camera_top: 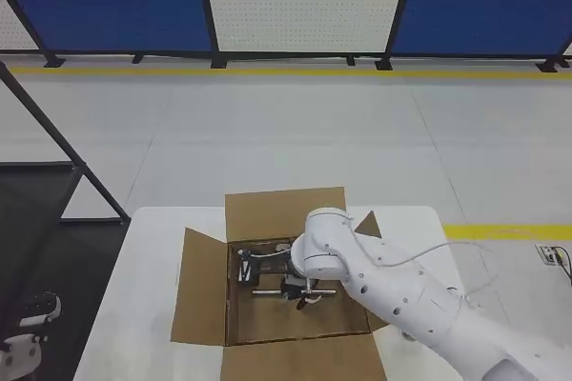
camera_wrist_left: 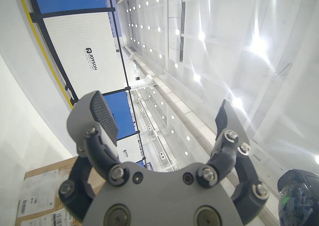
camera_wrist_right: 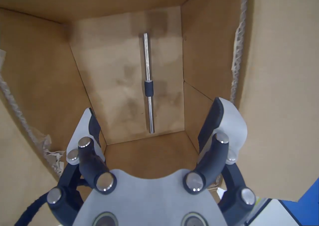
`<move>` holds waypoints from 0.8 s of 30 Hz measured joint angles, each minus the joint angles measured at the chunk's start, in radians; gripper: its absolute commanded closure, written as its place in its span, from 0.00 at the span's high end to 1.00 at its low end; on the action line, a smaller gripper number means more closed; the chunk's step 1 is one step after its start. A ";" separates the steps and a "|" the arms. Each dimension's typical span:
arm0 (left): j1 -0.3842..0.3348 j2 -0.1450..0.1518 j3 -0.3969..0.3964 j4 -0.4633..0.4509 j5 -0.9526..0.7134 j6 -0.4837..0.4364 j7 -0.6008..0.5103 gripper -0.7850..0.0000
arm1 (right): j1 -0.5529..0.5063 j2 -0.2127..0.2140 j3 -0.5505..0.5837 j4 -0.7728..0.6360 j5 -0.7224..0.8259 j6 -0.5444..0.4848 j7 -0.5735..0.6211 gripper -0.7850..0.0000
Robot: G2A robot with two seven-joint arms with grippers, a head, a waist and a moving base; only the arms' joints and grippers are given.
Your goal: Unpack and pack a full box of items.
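As the right gripper (camera_wrist_right: 154, 108) hangs open over the box (camera_wrist_right: 209, 45), it should drop straight and pinch the rod (camera_wrist_right: 147, 62) mid-length; the left gripper (camera_wrist_left: 162, 103) gapes idle.

My right gripper (camera_wrist_right: 154, 112) hangs within the box (camera_top: 205, 286), which sits on the table (camera_top: 143, 286), flaps spread outward. Below it, a rod (camera_wrist_right: 148, 82) lies flat on the box floor, one end near a wall.

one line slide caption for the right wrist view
Open right gripper above a metal rod with a dark collar, lying on the floor of the open cardboard box.
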 measured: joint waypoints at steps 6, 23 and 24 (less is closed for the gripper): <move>0.000 0.000 0.000 0.000 0.000 0.000 0.000 1.00 | -0.004 -0.061 -0.054 0.152 -0.043 0.028 -0.087 1.00; 0.000 0.000 0.000 0.000 0.000 0.000 0.000 1.00 | -0.005 -0.165 -0.091 0.422 0.000 -0.078 -0.139 1.00; 0.000 0.000 0.000 0.000 0.000 0.000 0.000 1.00 | -0.005 -0.165 -0.091 0.421 -0.001 -0.078 -0.139 1.00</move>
